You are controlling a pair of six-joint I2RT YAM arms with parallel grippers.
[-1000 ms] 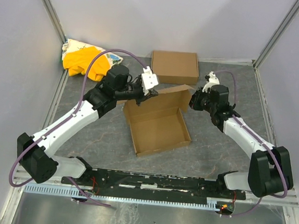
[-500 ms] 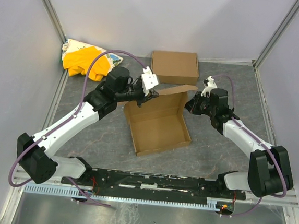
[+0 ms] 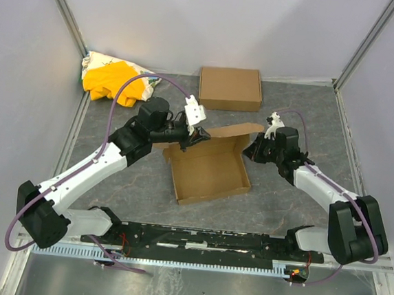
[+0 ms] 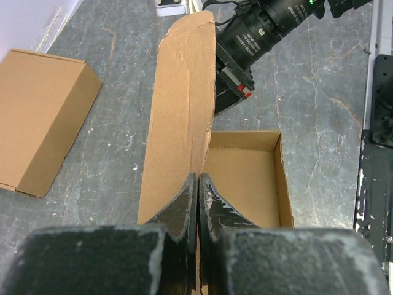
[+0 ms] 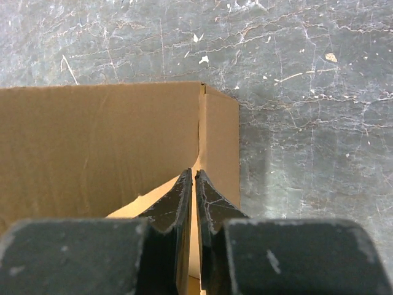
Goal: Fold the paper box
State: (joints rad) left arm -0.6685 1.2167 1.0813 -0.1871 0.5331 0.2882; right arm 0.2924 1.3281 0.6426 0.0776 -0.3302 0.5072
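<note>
Well, from overhead the paper box (image 3: 208,173) sits mid-table (image 3: 273,220) as a shallow open tray, with its lid flap (image 3: 234,131) raised along the 12 o'clock edge. The left gripper (image 3: 198,135) is pinched on the flap's 10 o'clock end and the right gripper (image 3: 251,149) on the tray's 2 o'clock corner. The flap's long axis runs from the left gripper to a free end above the right one, and the left arm is nearer. Closing it, I'd judge, means swinging the flap down toward 6 o'clock over the tray. A second flat carton (image 3: 230,88) lies apart at 12, and a yellow cloth bundle (image 3: 108,81) at 10.

From the left wrist, the fingers (image 4: 183,206) are clamped tight on the flap's edge. The flap stands upright, with the tray floor at 3 o'clock and the spare carton at 9.

From the right wrist, the fingers are nearly together, nipping cardboard at a corner. The tray floor is hidden. I can't tell whether they hold the back wall alone or the side wall too.
</note>
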